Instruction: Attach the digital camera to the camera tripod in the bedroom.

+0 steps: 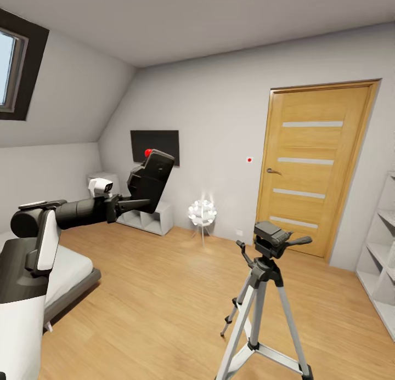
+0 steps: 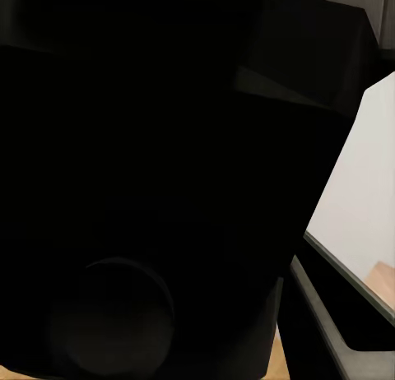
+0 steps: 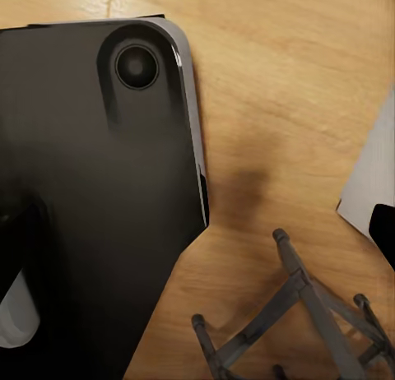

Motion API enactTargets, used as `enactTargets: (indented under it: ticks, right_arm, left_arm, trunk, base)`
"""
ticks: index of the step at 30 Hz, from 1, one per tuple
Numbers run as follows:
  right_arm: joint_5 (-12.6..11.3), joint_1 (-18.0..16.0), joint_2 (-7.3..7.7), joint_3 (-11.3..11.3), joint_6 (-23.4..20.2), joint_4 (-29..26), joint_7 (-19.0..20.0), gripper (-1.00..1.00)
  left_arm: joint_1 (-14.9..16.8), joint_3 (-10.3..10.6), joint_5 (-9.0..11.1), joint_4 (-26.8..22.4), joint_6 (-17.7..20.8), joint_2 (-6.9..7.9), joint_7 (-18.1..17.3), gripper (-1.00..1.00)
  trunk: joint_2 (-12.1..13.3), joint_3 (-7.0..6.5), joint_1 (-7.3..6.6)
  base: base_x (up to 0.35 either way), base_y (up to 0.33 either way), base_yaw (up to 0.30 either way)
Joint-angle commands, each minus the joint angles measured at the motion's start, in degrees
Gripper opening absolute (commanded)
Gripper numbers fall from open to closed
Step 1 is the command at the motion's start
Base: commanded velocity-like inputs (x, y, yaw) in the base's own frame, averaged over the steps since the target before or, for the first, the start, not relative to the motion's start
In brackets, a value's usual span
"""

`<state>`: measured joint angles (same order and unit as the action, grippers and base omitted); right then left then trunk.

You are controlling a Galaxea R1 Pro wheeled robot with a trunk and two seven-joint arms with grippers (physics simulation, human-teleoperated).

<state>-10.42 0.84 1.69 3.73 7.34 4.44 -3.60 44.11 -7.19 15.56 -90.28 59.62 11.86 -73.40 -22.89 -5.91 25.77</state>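
Observation:
In the bedroom, my left gripper [image 1: 133, 203] is shut on the digital camera [image 1: 151, 179] and holds it up at chest height, tilted, with the red button [image 1: 148, 152] on top. In the left wrist view the black camera body [image 2: 148, 166] sits close against the lens, its stubby lens [image 2: 111, 318] low down and one finger [image 2: 329, 318] beside it. The camera tripod [image 1: 263, 308] stands on the wood floor to the right and nearer, its black pan head [image 1: 272, 234] bare, side handle pointing right. Its leg braces [image 3: 309, 314] show over the floor in the right wrist view.
A bed [image 1: 68, 270] lies at the left under my left arm. The oak door [image 1: 315, 166] is shut behind the tripod. White cube shelves [image 1: 384, 259] line the right wall. A low white shelf unit [image 1: 147, 216] and a small lamp [image 1: 202, 213] stand at the far wall.

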Motion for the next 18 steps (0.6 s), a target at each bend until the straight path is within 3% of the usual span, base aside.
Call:
enactTargets:
  ticks: [1,18]
  right_arm:
    - [-0.5,0.0,-0.02,0.4,0.3,0.1,0.0,1.0]
    - [-0.5,0.0,-0.02,0.4,0.3,0.1,0.0,1.0]
  left_arm:
    - [0.0,0.0,0.1,0.0,0.4,0.01,-0.2,-1.0]
    - [0.0,0.0,0.1,0.0,0.4,0.01,-0.2,-1.0]
  trunk:
    - [0.0,0.0,0.02]
    - [0.0,0.0,0.02]
  base:
    - [0.0,-0.046,0.026]
    - [0.0,-0.011,0.158]
